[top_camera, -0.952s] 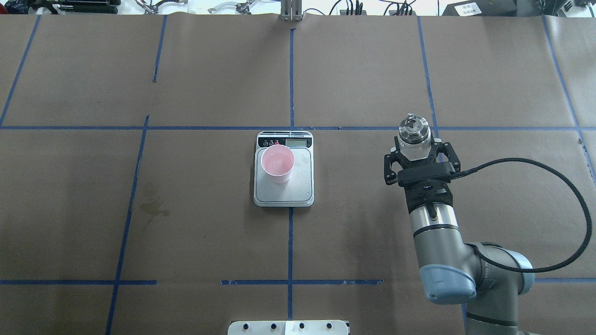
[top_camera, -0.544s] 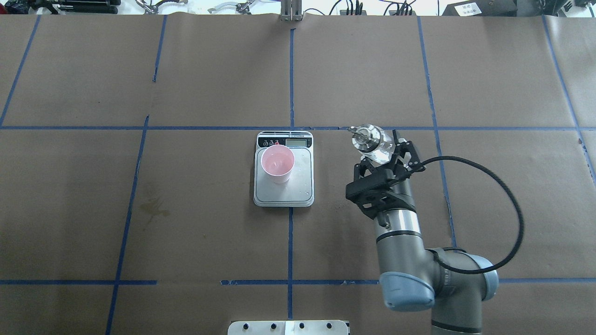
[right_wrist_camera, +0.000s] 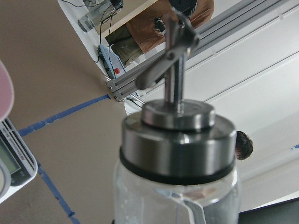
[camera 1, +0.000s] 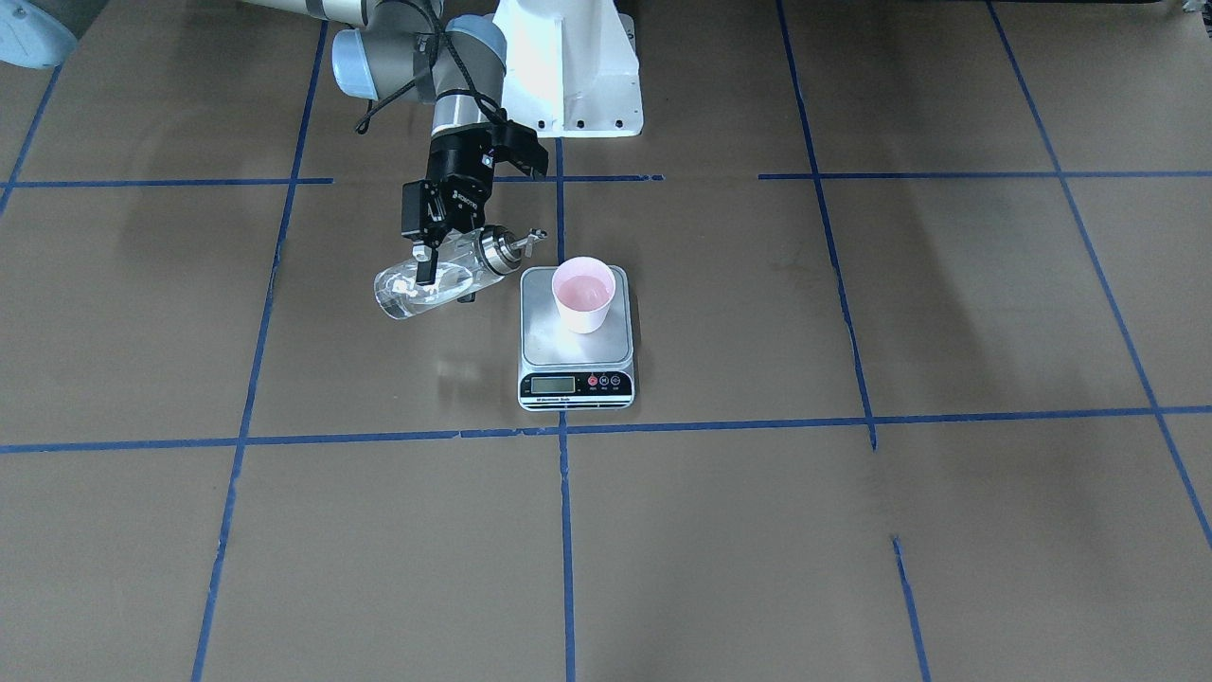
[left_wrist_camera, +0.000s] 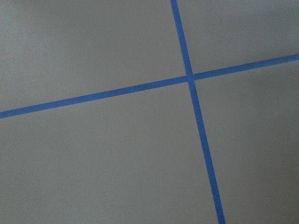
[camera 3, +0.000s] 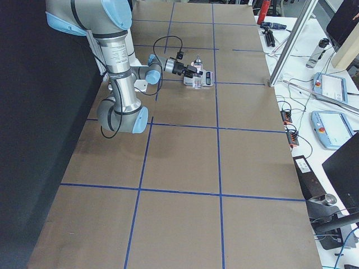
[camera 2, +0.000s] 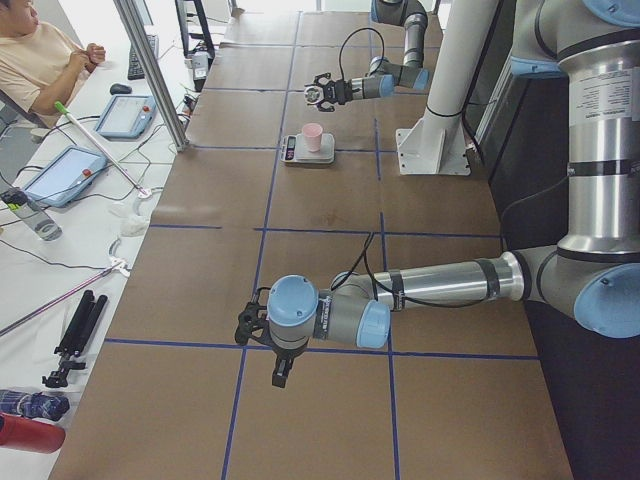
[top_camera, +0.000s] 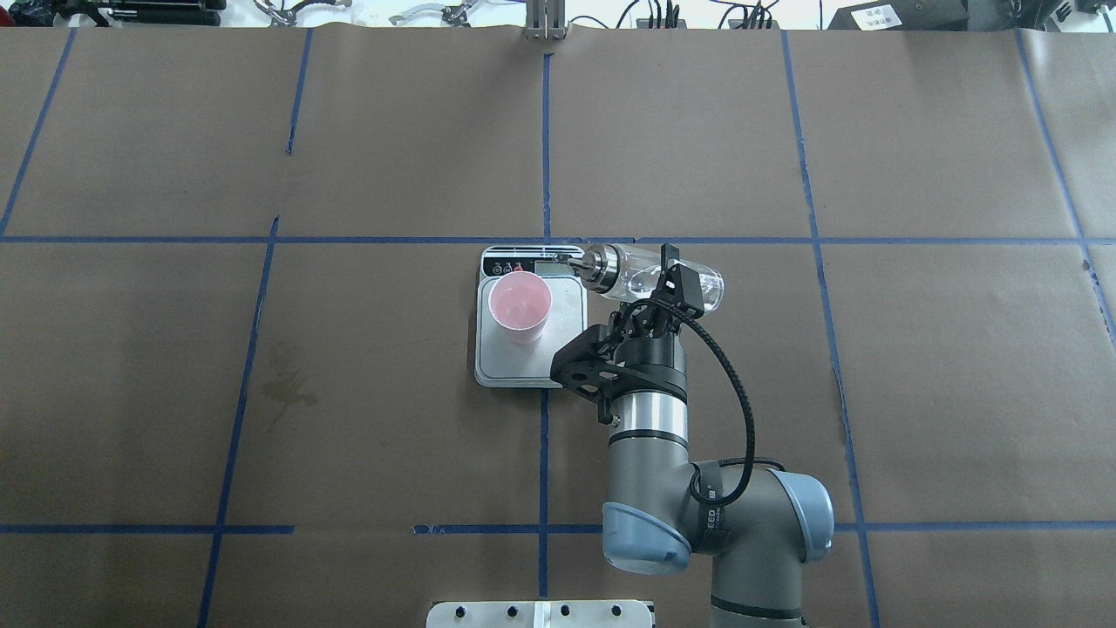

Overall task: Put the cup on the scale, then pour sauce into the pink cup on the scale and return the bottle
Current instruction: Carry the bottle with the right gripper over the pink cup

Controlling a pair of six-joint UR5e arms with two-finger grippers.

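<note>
**Two arms, one scale, one bottle, one cup**

Quick count, biggest stuff first.

Two arms. The right arm (top_camera: 649, 436) reaches in over the surface (top_camera: 349, 419) toward the scale. The left arm (camera 2: 440, 285) is stretched out low toward the robot's left end of the surface, well apart from everything else. The left gripper (camera 2: 252, 324) only shows up in the side view, so I can't tell how its jaws stand. Its wrist camera just sees a crossing of blue tape.

One scale (top_camera: 571, 353), flat in the middle of the surface, with its display strip (top_camera: 534, 262) on the side away from the robot.

One bottle (top_camera: 629, 269), clear glass with a silver cap (top_camera: 600, 262). The right gripper (top_camera: 670, 281) has its jaws clamped round the glass body. The bottle is held off the surface and tipped almost flat. Its spout (top_camera: 567, 256) aims at the scale, near the cup but not above its mouth.

One cup (top_camera: 520, 305), pink, standing upright on the scale's steel platform.

The surface is brown paper split into big squares by blue tape (top_camera: 545, 131), with a faint stain (top_camera: 288, 388) on the robot's left side. A white pedestal (camera 1: 568, 66) stands at the robot's edge.

Around it there's a white side bench (camera 2: 60, 260) with two tablet-like controllers (camera 2: 125, 115), some cables and a tripod (camera 2: 75, 335). One person (camera 2: 40, 60) sits at its far end.
</note>
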